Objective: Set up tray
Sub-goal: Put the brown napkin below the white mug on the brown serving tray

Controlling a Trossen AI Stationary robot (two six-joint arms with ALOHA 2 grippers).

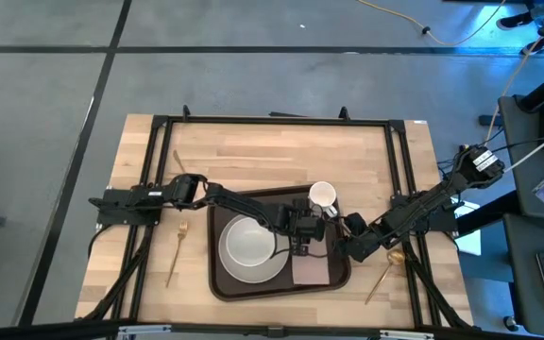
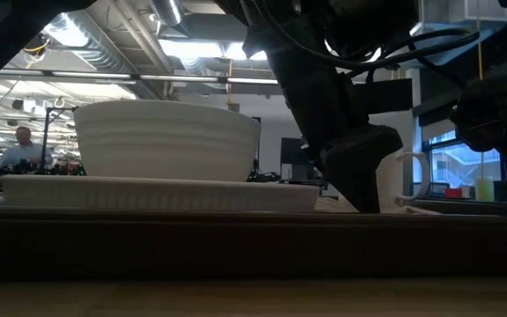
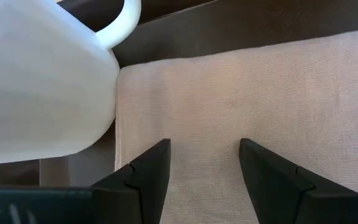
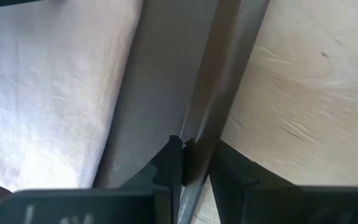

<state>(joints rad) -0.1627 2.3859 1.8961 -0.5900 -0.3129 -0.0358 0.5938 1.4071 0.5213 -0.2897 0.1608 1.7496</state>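
Right hand [image 4: 194, 163] pinches the right rim of the tray [image 1: 340, 274], a dark brown, round-cornered rectangle lying at the worktop's [image 1: 253, 151] near middle. Left hand [image 3: 204, 163] hovers about half open over the pinkish-tan napkin [image 3: 241, 87], holding nothing.

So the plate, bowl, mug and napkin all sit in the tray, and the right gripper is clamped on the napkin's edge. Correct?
Not quite. The right gripper is shut on the tray rim, not the napkin; the right wrist view shows its fingers pinching the dark rim, with the napkin lying apart. The plate, bowl and mug do sit in the tray.
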